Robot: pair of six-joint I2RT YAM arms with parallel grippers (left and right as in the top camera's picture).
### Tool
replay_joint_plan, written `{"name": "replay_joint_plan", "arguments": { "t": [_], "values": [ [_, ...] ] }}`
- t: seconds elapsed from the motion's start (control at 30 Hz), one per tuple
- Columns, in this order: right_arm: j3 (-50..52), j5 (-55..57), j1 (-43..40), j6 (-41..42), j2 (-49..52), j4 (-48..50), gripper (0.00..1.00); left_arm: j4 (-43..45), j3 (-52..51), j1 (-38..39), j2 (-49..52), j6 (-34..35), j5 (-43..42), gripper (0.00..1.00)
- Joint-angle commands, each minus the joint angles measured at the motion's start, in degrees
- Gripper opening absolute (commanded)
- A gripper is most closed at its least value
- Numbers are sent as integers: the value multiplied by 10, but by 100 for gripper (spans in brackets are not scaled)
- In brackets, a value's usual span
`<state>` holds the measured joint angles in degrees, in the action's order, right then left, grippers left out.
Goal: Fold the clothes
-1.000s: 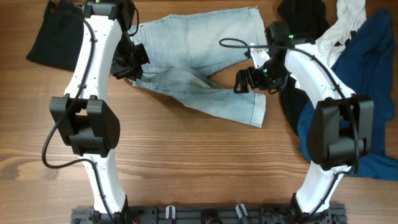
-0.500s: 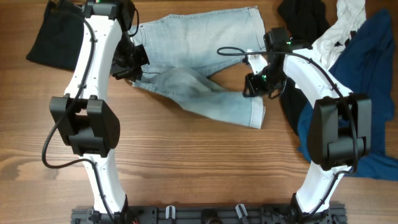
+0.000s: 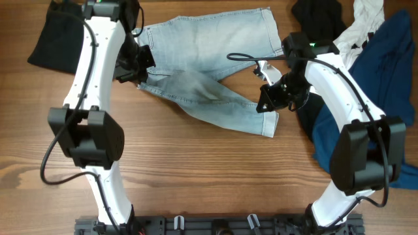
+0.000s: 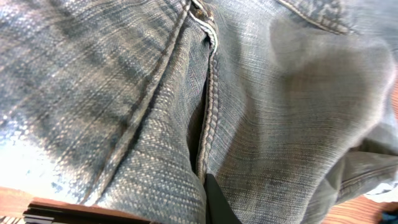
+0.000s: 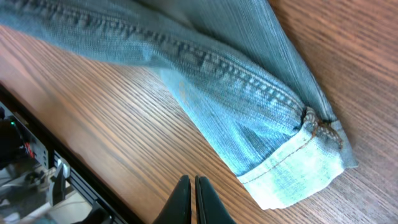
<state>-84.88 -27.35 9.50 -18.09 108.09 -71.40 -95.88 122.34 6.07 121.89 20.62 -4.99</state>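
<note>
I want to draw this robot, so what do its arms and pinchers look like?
The left arm and the right arm are smooth white tubes with chunky black joints. Thin black cables loop beside them, and small green lights glow on them. The left gripper and right gripper are black, with slim pointed fingers.
</note>
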Motion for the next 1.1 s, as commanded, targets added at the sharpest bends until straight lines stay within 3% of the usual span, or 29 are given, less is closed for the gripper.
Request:
{"name": "replay_joint_plan", "arguments": {
  "t": [0.0, 0.03, 0.07, 0.13, 0.4, 0.83, 0.9, 1.0, 1.03, 1.07],
  "values": [
    [2, 64, 3, 79, -5, 38, 9, -7, 5, 7, -34, -9, 3, 4],
    [2, 89, 2, 107, -5, 47, 20, -7, 5, 7, -34, -9, 4, 4],
    [2, 106, 0, 127, -5, 51, 45, -7, 5, 7, -34, -9, 4, 4],
    [2, 123, -4, 159, -2, 48, 74, -7, 5, 7, -34, -9, 4, 4],
    [28, 123, -17, 260, 2, 39, 76, -7, 5, 7, -34, -9, 12, 4],
    [140, 85, -16, 301, 2, 212, 65, -6, 5, 7, -34, -9, 19, 4],
    [147, 68, -15, 300, 2, 237, 55, -5, 5, 7, -34, -9, 19, 4],
    [148, 31, -14, 294, 2, 263, 15, -6, 5, 7, -34, -9, 19, 4],
    [148, 22, -14, 289, 2, 265, 7, -6, 5, 7, -34, -9, 19, 4],
    [148, 17, -14, 287, 2, 266, 4, -6, 5, 7, -34, -9, 19, 4]
  ]
}}
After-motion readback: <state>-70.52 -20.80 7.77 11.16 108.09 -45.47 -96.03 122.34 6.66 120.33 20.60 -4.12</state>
